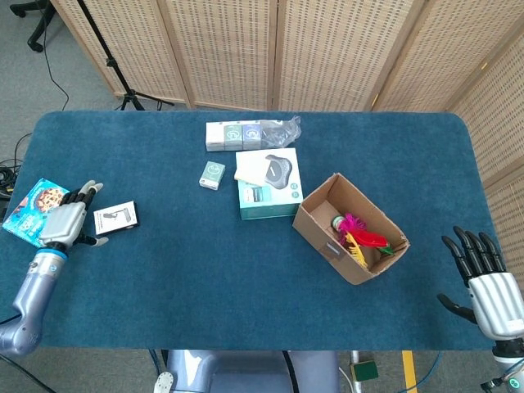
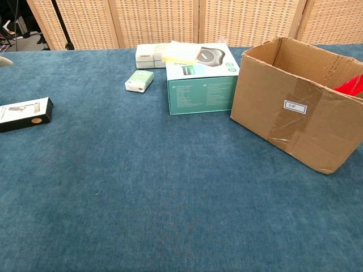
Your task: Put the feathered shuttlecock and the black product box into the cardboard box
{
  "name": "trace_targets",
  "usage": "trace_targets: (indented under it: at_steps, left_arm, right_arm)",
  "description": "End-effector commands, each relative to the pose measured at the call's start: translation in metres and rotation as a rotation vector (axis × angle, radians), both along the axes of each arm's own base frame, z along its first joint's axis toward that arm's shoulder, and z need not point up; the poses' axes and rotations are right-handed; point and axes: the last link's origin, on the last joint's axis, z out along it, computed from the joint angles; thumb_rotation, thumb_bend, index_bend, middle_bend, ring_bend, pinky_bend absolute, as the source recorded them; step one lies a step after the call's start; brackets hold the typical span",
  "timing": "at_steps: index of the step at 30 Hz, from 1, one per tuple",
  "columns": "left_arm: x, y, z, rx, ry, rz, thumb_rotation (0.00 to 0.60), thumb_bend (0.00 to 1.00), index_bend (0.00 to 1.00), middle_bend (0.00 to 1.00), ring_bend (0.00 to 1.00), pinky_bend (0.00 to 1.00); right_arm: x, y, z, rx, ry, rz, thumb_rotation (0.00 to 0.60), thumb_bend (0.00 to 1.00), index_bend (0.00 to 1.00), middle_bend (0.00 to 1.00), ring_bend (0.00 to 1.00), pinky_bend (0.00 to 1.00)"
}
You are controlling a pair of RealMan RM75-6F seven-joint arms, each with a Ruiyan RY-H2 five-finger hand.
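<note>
The cardboard box (image 1: 321,221) (image 2: 295,107) lies open on the right side of the table. The feathered shuttlecock (image 1: 360,235), pink, red and yellow, lies inside it; the chest view shows only a red tip (image 2: 353,86). The black product box (image 1: 115,218) (image 2: 24,114), with a white label on top, lies flat at the table's left. My left hand (image 1: 67,223) hovers just left of it, fingers spread, holding nothing. My right hand (image 1: 485,282) is at the table's near right corner, open and empty, apart from the cardboard box.
A teal box (image 1: 268,187) with a yellow pad on top stands beside the cardboard box. Behind it is a white carton row (image 1: 232,135); left of the teal box is a small green box (image 1: 211,174). A blue cookie box (image 1: 29,207) lies at the far left edge.
</note>
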Motion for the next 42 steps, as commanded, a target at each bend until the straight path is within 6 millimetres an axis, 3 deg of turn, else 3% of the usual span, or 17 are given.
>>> trace_targets:
  at_steps: [1,5,8,13,16,19,25,34,42]
  left_arm:
    - [0.006,0.017,-0.021,-0.051,0.002,0.016,0.600,0.00,0.00,0.00,0.00,0.00]
    - [0.006,0.027,-0.035,-0.053,0.038,0.034,0.600,0.00,0.00,0.00,0.00,0.03]
    - [0.003,0.032,-0.043,-0.046,0.036,0.066,0.600,0.00,0.04,0.01,0.00,0.11]
    - [-0.002,0.038,-0.054,-0.025,0.044,0.087,0.600,0.08,0.35,0.31,0.22,0.34]
    - [-0.004,0.037,-0.059,-0.023,0.063,0.080,0.600,0.11,0.49,0.41,0.32,0.42]
    - [-0.004,0.036,-0.062,-0.012,0.074,0.072,0.600,0.13,0.54,0.46,0.37,0.46]
    - [0.004,0.033,-0.061,0.006,0.055,0.029,0.600,0.14,0.55,0.46,0.38,0.47]
    - [0.060,0.005,-0.054,-0.024,-0.001,-0.234,0.600,0.13,0.55,0.46,0.38,0.47]
    - [0.122,-0.041,-0.072,-0.160,-0.014,-0.534,0.600,0.12,0.55,0.46,0.38,0.47]
  right_arm:
    - [-0.001,0.000,0.004,-0.005,-0.007,-0.003,0.600,0.00,0.00,0.00,0.00,0.00]
    - [-0.002,0.000,0.006,-0.006,-0.019,-0.008,0.600,0.00,0.00,0.00,0.00,0.00]
    - [-0.002,-0.001,0.007,-0.004,-0.024,-0.011,0.600,0.00,0.00,0.00,0.00,0.00]
    - [-0.002,-0.001,0.008,-0.001,-0.030,-0.010,0.600,0.00,0.00,0.00,0.00,0.00]
    - [-0.002,-0.001,0.008,-0.001,-0.027,-0.009,0.600,0.00,0.00,0.00,0.00,0.00]
    - [-0.002,-0.001,0.006,0.008,-0.027,-0.011,0.600,0.00,0.00,0.00,0.00,0.00]
    - [-0.001,0.000,0.004,0.015,-0.025,-0.006,0.600,0.00,0.00,0.00,0.00,0.00]
    - [0.000,0.000,0.003,0.021,-0.026,-0.007,0.600,0.00,0.00,0.00,0.00,0.00]
    - [0.000,0.000,0.003,0.022,-0.025,-0.008,0.600,0.00,0.00,0.00,0.00,0.00]
